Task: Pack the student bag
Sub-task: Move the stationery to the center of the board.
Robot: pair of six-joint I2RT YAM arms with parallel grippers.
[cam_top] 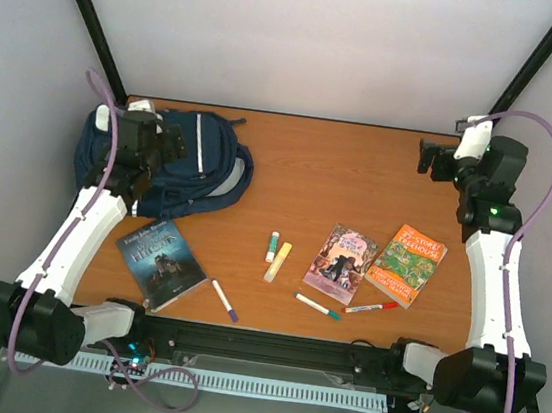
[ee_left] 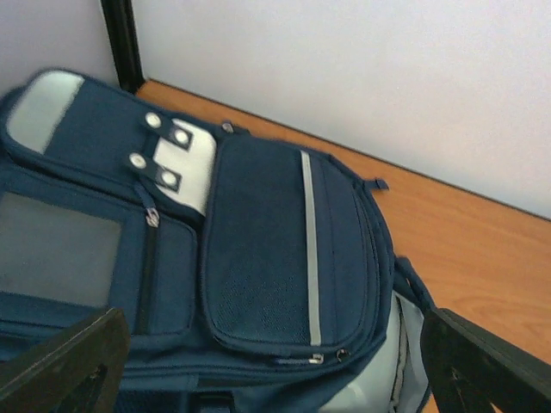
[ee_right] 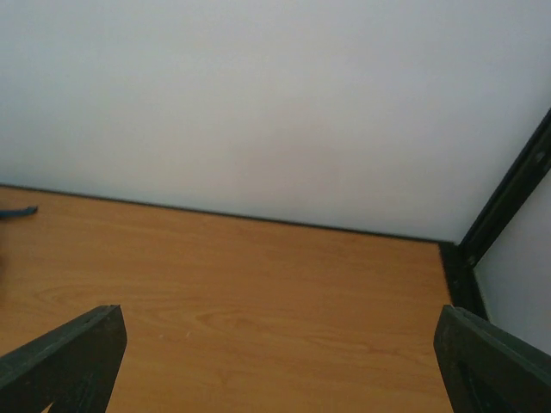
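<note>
The student bag (cam_top: 206, 163) is a navy-blue backpack with a pale stripe, lying flat at the table's far left. In the left wrist view the bag (ee_left: 258, 258) fills the left and lower part of the frame, front pocket zipped, its zip pull (ee_left: 317, 358) near the lower edge. My left gripper (cam_top: 170, 143) hovers over the bag's middle, open, with nothing between its fingers (ee_left: 69, 361). My right gripper (cam_top: 427, 157) stands raised at the far right, open over bare wood (ee_right: 258, 301), holding nothing.
A dark book (cam_top: 161, 263) lies near the front left. A purple-pink book (cam_top: 342, 263) and an orange book (cam_top: 407, 265) lie at right. A glue stick (cam_top: 272, 246), a yellow highlighter (cam_top: 277, 261) and three pens (cam_top: 317, 305) are scattered mid-table.
</note>
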